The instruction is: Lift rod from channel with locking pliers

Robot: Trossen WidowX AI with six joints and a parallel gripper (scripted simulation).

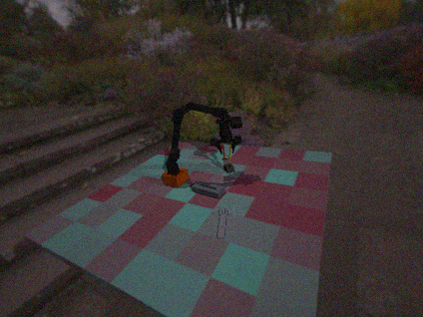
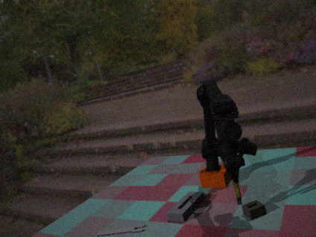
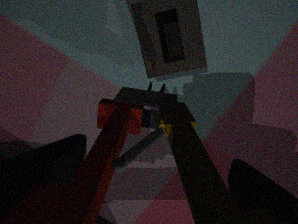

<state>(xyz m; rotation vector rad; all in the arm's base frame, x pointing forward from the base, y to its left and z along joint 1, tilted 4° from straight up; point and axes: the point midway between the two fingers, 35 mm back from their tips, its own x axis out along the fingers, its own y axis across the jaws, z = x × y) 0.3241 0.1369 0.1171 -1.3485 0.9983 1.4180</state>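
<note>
Red-and-yellow pliers (image 1: pixel 230 152) (image 2: pixel 236 188) (image 3: pixel 111 145) grasped by handles, outside slotted brown holster (image 1: pixel 228 168) (image 2: pixel 256 213) (image 3: pixel 193 42), grey channel block (image 1: pixel 209 190) (image 2: pixel 178 214) nearby

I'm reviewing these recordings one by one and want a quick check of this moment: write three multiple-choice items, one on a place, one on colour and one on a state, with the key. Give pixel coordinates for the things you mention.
1. Where are the locking pliers (image 1: pixel 230 151) (image 2: pixel 236 188) (image 3: pixel 145 95)?
A. Seated in the holster (image 1: pixel 228 168) (image 2: pixel 255 212) (image 3: pixel 194 35)
B. Above the mat, outside the holster
C. Lying on the orange base (image 1: pixel 175 179) (image 2: pixel 213 179)

2. Which colours are the pliers' two handles?
A. Red and yellow
B. Blue and white
C. Both green

3. How do the handles stand?
A. Pressed together along their length
B. Crossed over each other
C. Spread apart

Key:
1: B. The exterior view shows their tip beside the holster, and the wrist view shows the holster's opening ahead of them.
2: A. The wrist view shows one red handle and one yellow.
3: C. The wrist view shows a gap widening between them.
</note>
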